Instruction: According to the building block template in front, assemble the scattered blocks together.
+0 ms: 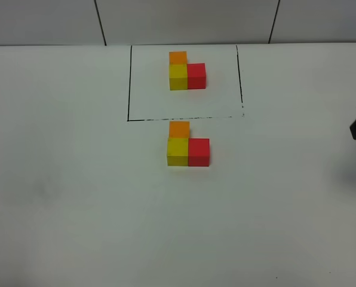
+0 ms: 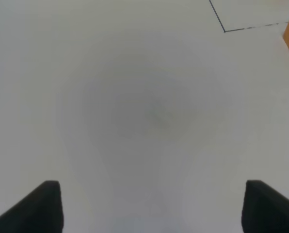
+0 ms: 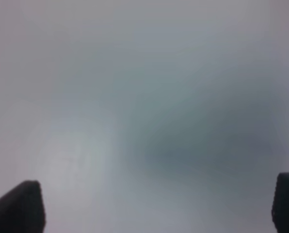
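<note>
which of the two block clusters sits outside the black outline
The nearer L-shaped trio, just below the drawn rectangle's bottom line; the other trio sits inside it.

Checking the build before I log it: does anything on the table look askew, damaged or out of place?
Nothing stands out. The scattered blocks sit joined in an L just outside the black outline, matching the building block template: orange behind yellow, red beside yellow. Both grippers are open and empty.

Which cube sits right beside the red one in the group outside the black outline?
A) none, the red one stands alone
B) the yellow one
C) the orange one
B: in the high view the red cube touches the yellow cube, while the orange cube sits behind the yellow.
</note>
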### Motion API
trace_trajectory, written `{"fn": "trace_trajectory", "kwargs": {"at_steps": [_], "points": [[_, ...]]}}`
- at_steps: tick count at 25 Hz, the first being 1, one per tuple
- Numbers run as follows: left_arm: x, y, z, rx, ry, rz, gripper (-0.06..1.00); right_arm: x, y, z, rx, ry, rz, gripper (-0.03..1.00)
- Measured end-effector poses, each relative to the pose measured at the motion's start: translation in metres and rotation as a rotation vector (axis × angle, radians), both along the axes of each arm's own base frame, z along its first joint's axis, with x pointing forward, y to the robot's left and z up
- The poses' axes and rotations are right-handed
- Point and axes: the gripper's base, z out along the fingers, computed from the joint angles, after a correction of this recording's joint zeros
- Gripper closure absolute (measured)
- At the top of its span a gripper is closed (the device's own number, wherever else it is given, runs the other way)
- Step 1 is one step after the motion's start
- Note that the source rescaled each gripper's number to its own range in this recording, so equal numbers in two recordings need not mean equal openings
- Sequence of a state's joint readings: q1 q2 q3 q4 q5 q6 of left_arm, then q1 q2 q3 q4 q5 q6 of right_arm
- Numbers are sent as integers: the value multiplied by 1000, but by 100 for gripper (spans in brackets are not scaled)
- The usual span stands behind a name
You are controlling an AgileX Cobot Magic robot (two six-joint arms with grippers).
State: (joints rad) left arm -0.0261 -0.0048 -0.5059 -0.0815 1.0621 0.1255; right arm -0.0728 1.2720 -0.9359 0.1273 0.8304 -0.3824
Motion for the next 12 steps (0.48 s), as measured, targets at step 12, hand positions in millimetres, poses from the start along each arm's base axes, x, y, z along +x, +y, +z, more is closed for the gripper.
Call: {"fn": "trace_trajectory", "kwargs": {"at_steps": [12], "points": [[0, 0, 0, 0, 0, 0, 24, -132, 9, 6, 44, -113, -105, 8]]}}
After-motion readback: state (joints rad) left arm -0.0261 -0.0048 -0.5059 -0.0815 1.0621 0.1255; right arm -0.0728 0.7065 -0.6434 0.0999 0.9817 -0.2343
